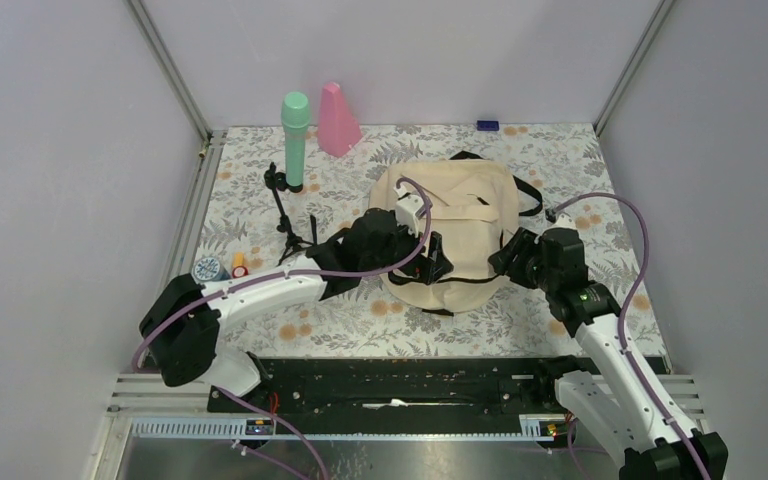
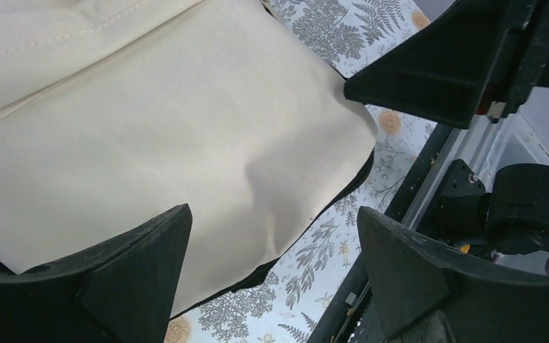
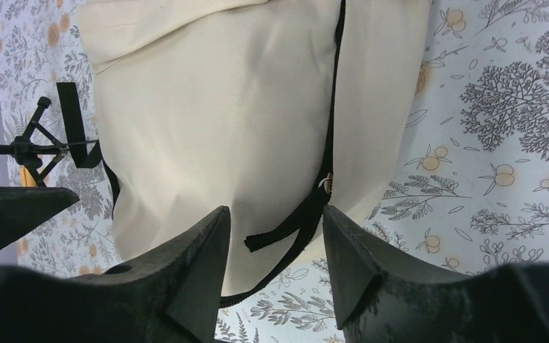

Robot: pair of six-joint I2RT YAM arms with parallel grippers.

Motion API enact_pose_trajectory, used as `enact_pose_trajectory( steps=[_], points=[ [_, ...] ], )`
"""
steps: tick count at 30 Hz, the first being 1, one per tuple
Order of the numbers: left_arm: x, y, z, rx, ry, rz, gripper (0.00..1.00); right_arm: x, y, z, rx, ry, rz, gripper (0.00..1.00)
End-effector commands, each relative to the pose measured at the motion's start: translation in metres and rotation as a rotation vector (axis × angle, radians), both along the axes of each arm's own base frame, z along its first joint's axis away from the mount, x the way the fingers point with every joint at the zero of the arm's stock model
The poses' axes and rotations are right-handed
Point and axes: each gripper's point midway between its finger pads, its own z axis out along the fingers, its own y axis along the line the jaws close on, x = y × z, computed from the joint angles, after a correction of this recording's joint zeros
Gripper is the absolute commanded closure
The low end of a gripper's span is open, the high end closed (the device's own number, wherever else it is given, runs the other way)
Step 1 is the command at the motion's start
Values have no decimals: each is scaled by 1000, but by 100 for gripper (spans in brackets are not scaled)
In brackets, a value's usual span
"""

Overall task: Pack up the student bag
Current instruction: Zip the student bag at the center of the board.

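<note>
1. Top view.
   - The student bag, cream with black trim, lies flat at centre frame on the floral table.
   - The left gripper hangs over the bag's lower-left edge, and the right gripper sits at its lower-right edge.
   - A green microphone, a pink cone and a mini tripod stand at upper left, outside the bag.
2. Left wrist view.
   - The left gripper has its jaws spread wide and grips nothing.
   - The bag's cream panel fills the upper left of the frame beneath them.
3. Right wrist view.
   - The right gripper has its jaws partly apart and is empty.
   - The black zipper runs down the bag right of centre.
   - Its pull tab lies just above the gap between the jaws.
4. Step in hand, as judged: opening the bag, which looks zipped shut.
   - The right gripper should close squarely on the pull tab, not on the fabric.
   - The left gripper should pin the panel nearby so the bag cannot slide.
   - The pull should then run along the zipper line.
</note>
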Motion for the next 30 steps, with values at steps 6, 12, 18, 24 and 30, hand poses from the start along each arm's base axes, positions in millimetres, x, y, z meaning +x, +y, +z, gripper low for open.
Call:
enact_pose_trajectory(
  steps=[6,12,18,24,30],
  points=[
    [7,-34,11,-124,28,-54,11,6,2,-7,70,-12,-70,63],
    [16,-37,-6,-89,46,-20,11,4,0,-10,64,-7,-74,74],
    [25,-34,-23,-67,87,17,11,-1,-5,-11,54,-11,-95,75],
    [28,-32,-27,-63,97,29,11,-4,-6,-13,61,-7,-100,71],
    [30,-31,-28,-63,99,31,11,-4,-6,-13,62,-8,-102,95]
  ],
)
